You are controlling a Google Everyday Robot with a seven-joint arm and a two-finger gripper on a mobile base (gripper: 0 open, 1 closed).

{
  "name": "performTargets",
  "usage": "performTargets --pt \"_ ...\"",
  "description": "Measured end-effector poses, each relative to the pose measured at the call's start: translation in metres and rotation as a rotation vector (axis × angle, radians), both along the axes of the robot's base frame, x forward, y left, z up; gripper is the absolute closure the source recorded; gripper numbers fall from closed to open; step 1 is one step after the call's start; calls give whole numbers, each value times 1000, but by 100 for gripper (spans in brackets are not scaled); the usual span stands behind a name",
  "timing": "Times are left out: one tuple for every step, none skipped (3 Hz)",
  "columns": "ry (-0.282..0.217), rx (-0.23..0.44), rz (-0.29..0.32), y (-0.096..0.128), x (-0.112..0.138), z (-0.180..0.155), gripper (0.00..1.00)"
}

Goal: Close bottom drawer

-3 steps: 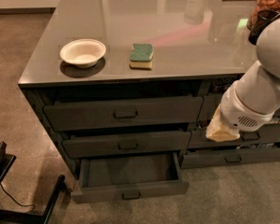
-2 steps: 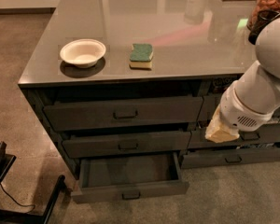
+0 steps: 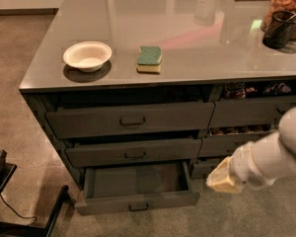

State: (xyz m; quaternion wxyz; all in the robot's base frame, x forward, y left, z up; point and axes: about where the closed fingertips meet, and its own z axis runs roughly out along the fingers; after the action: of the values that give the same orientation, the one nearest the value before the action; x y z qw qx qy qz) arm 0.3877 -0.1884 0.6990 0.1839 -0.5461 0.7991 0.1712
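the bottom drawer (image 3: 138, 182) sits low in the view, at 6 o'clock, and it is pulled out. its small pull (image 3: 138, 207) is in the middle of the front. the gripper (image 3: 221, 178) hangs at 3 o'clock from the drawer, near its corner but not touching. it is clenched. two taller drawers (image 3: 130, 120) are stacked at 12 o'clock. on the grey surface (image 3: 197, 38) above, a white bowl (image 3: 87, 56) sits at 9 o'clock from a green sponge (image 3: 149, 59).
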Motion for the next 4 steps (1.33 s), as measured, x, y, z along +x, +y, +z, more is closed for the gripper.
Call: performTargets --pt "-17 183 -31 13 -1 -78 100" --pt "11 229 -24 18 -3 -113 100" --pt "14 227 -25 18 -3 -111 100" --pt "-4 195 -21 14 -4 -138 100"
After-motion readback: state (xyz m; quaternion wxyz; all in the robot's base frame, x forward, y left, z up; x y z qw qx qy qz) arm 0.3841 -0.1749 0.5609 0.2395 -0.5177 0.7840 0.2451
